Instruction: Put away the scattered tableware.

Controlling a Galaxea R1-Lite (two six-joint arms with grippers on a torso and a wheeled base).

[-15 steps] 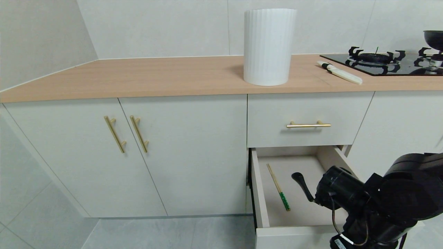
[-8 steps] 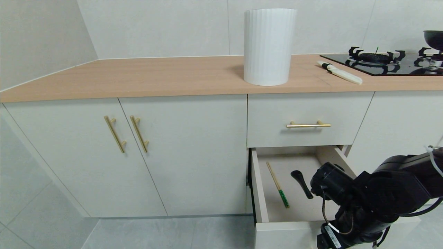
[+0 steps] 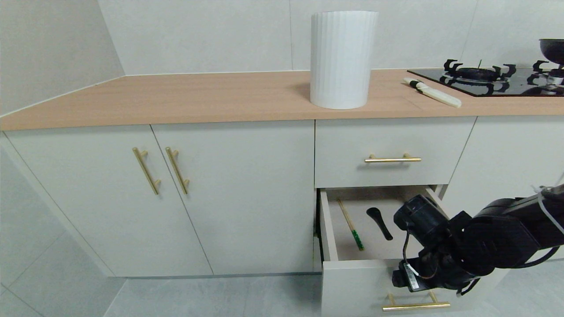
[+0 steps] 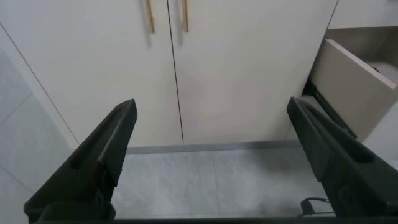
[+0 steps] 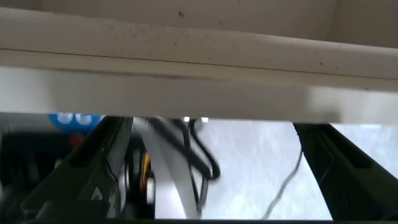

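The lower drawer (image 3: 328,229) stands partly open. Inside lie a pair of chopsticks (image 3: 350,224) with green ends and a black spoon (image 3: 380,223). A cream-handled knife (image 3: 432,93) rests on the wooden counter near the stove. My right arm is low at the drawer's front panel (image 3: 352,286), just above its gold handle (image 3: 416,304). In the right wrist view my right gripper (image 5: 205,165) is open, its fingers spread wide under the pale drawer front (image 5: 199,68). My left gripper (image 4: 211,168) is open and holds nothing, facing the cabinet doors and the floor.
A tall white ribbed canister (image 3: 341,59) stands on the counter (image 3: 198,97) above the drawers. A black gas stove (image 3: 489,79) sits at the far right. The upper drawer (image 3: 392,152) is closed, as are the two cabinet doors (image 3: 161,169) to the left.
The drawer has slid inward, so less of its inside shows and its gold handle has come into view. My right arm has moved forward against the drawer front.
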